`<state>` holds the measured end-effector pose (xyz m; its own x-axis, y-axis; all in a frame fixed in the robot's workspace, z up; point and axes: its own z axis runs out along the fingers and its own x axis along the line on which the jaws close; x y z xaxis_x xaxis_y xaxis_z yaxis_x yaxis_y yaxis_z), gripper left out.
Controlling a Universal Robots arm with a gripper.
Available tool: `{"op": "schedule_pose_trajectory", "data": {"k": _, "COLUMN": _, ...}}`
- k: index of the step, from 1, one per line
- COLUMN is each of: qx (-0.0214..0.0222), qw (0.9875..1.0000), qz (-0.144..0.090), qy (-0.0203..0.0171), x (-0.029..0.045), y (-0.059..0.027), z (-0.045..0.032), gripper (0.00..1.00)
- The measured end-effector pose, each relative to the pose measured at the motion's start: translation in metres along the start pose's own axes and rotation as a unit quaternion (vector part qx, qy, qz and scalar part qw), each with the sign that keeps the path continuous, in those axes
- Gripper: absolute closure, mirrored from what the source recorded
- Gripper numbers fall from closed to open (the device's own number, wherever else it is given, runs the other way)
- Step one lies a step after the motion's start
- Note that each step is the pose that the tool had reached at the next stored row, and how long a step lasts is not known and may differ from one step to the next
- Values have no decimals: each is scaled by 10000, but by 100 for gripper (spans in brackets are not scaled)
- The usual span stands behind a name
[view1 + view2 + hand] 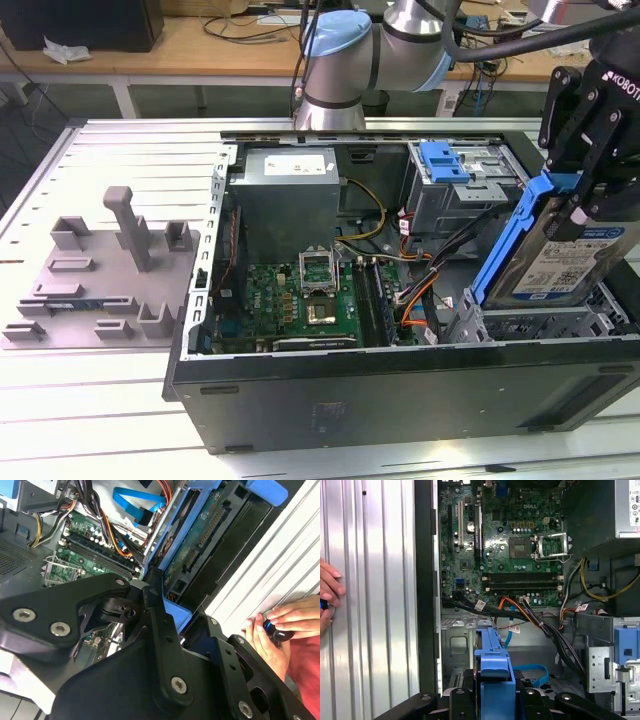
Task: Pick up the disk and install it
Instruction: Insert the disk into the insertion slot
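Disk (572, 262) in blue carrier, held tilted over near corner of open PC case (400, 395), exterior view's right. Lower end sits at drive cage (540, 325); can't tell if touching. Gripper (590, 195) jaws clamped on disk's upper end. Motherboard (300, 300) lies in case, exterior view's left of disk. Grey fixture (100, 270) on table (100, 420), exterior view's left, well apart. Person's hand (267, 647) on table beside case.
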<state>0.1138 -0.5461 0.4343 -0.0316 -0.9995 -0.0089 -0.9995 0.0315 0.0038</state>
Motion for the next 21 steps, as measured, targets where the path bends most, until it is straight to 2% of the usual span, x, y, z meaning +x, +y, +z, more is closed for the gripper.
{"op": "schedule_pose_trajectory", "data": {"k": 21, "qx": 11, "qw": 10000, "qz": 22, "qy": 0, "x": 2, "y": 0, "z": 186, "gripper": 63}}
